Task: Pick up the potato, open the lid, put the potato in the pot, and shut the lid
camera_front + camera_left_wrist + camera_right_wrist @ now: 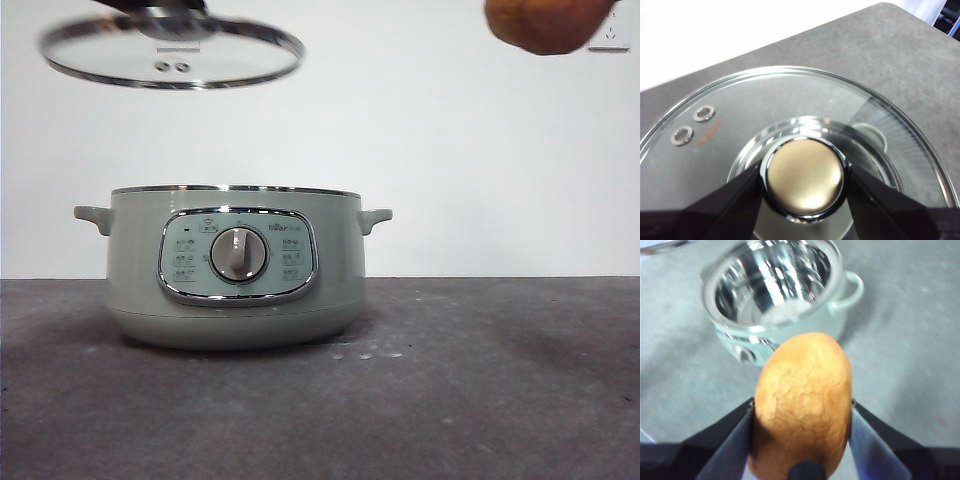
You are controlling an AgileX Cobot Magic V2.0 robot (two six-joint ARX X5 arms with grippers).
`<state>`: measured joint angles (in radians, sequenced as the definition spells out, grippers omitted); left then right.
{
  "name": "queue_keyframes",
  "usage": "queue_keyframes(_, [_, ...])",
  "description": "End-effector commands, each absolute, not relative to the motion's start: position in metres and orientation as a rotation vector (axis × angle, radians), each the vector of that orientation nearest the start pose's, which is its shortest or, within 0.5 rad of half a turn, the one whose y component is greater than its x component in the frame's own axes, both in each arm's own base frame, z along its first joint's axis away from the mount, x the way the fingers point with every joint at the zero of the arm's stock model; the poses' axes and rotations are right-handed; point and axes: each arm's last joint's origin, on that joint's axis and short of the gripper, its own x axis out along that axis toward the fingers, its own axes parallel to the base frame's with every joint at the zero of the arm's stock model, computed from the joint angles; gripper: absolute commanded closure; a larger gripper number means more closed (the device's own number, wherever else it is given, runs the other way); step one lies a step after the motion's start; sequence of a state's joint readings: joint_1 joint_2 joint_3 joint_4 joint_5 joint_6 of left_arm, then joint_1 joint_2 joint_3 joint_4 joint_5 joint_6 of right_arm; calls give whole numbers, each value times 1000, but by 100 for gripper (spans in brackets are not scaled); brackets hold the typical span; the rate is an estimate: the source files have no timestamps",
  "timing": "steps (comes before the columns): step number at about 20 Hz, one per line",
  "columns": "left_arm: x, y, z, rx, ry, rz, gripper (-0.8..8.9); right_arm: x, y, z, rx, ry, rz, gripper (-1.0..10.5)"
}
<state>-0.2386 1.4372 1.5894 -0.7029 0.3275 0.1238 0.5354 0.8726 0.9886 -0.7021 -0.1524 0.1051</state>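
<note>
The pale green pot (235,265) stands open on the table, its steel inside showing in the right wrist view (775,285). My left gripper (804,180) is shut on the knob of the glass lid (790,125) and holds the lid (172,50) high above the pot's left side. My right gripper (801,440) is shut on the orange-brown potato (802,405) and holds it in the air; the potato (548,25) shows at the top right in the front view, above and to the right of the pot.
The dark grey table (480,400) runs to a white wall behind. A wall socket (612,35) sits at the top right.
</note>
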Motion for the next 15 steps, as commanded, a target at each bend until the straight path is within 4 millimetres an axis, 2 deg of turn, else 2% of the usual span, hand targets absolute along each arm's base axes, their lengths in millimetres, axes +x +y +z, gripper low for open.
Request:
queue_keyframes(1, [279,-68,422,93,500,-576,822,154,98,339,-6,602,676,958])
queue_keyframes(5, [258,-49,429,102,519,-558,821,182,116,336,1,605,714,958])
queue_keyframes(7, [248,-43,426,98,522,-541,821,199,127,339,-16,621,743,958])
queue_keyframes(11, [223,-32,403,87,545,-512,821,236,150,348,-36,639,777,959])
queue_keyframes(15, [190,-24,377,80,547,-485,821,278,177,357,-39,639,826,959])
